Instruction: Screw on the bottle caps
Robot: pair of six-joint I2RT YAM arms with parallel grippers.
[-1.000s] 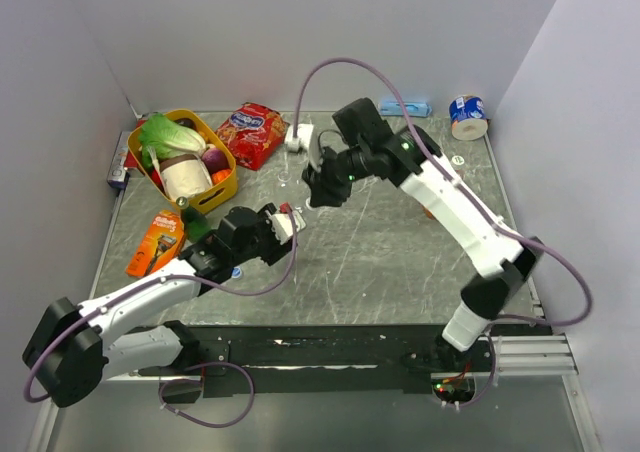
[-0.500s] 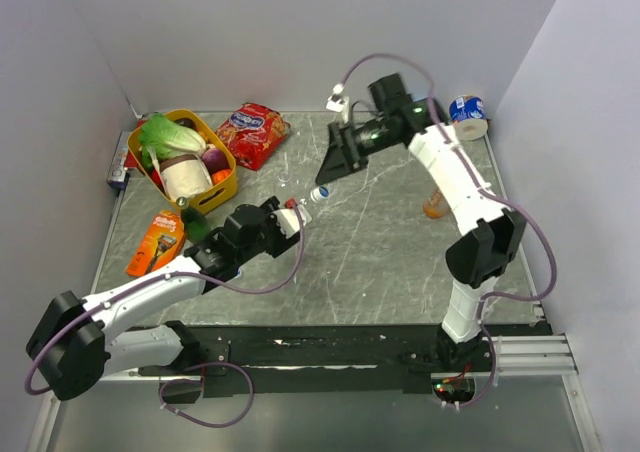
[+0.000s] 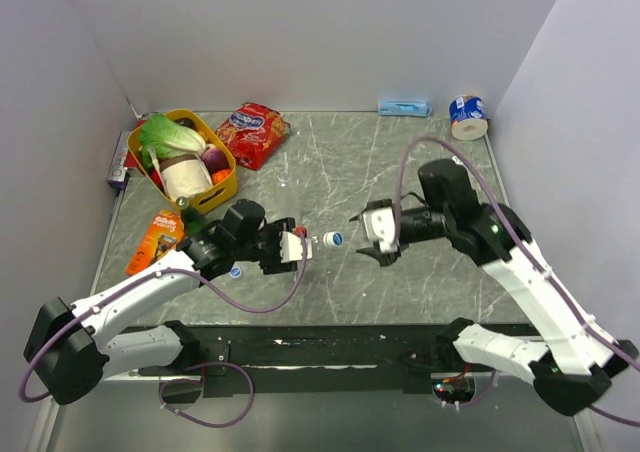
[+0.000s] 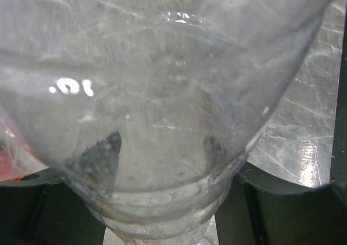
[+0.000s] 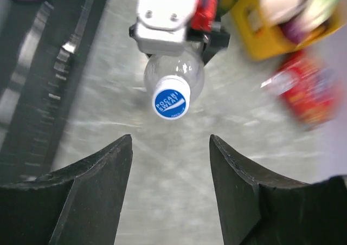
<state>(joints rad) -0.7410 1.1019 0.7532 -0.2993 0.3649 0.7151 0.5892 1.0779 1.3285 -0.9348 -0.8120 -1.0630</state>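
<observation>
My left gripper is shut on a colourless see-through bottle, held level above the table with its mouth pointing right. A white cap with a blue top sits on that mouth. In the left wrist view the bottle fills the frame between my dark fingers. My right gripper is open and empty, a short way right of the cap and facing it. The right wrist view shows the cap above the gap of my right gripper. A second blue-topped cap lies on the table under the left arm. The orange drink bottle and the pale cap are out of sight.
A yellow basket of vegetables stands at the back left, with a dark green bottle and an orange packet in front of it. A red snack bag lies behind. A blue-and-white paper towel roll sits at the back right.
My right arm let go at the bottle's mouth, swung up and back, then came down to the near middle facing the cap. My left gripper carried the bottle nearer and rightward.
</observation>
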